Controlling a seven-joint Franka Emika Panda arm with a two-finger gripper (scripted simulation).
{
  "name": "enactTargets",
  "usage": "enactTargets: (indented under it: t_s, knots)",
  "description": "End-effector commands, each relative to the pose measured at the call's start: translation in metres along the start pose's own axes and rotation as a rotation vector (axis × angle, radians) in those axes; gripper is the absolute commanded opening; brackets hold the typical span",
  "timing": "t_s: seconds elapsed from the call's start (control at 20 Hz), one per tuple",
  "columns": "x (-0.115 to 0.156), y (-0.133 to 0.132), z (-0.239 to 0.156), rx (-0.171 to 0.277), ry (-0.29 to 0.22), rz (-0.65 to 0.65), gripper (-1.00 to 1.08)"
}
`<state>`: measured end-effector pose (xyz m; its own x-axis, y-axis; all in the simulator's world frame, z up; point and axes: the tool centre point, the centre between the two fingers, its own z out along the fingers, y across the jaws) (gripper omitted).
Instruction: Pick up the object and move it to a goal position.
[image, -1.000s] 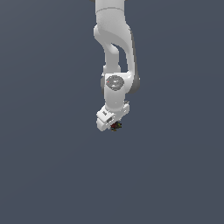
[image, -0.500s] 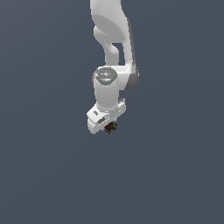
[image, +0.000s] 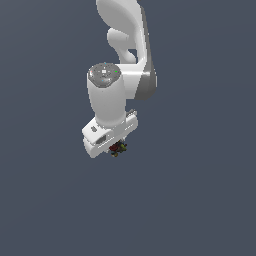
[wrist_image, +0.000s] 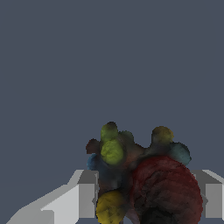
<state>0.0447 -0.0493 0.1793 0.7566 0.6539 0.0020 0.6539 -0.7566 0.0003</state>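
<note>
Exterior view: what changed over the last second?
The arm swung its wrist joint round toward the camera, and the gripper with the object drifted slightly toward the exterior view's left and a little lower. Nothing was taken hold of or let go: the object stays clamped between the fingers.

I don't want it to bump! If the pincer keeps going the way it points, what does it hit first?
Probably nothing. The pincer already holds the lumpy object, and beyond it both views show only plain gray, though depth is hard to judge.
</note>
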Motion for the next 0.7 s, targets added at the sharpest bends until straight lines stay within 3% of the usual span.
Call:
enactTargets:
  t_s: [0.0,0.65]
  knots:
    - [0.003,0.010,-0.011,0.000,0.000,-0.001,-1.00]
    - [0.011,0.030,-0.032,0.000,-0.002,0.000,-1.00]
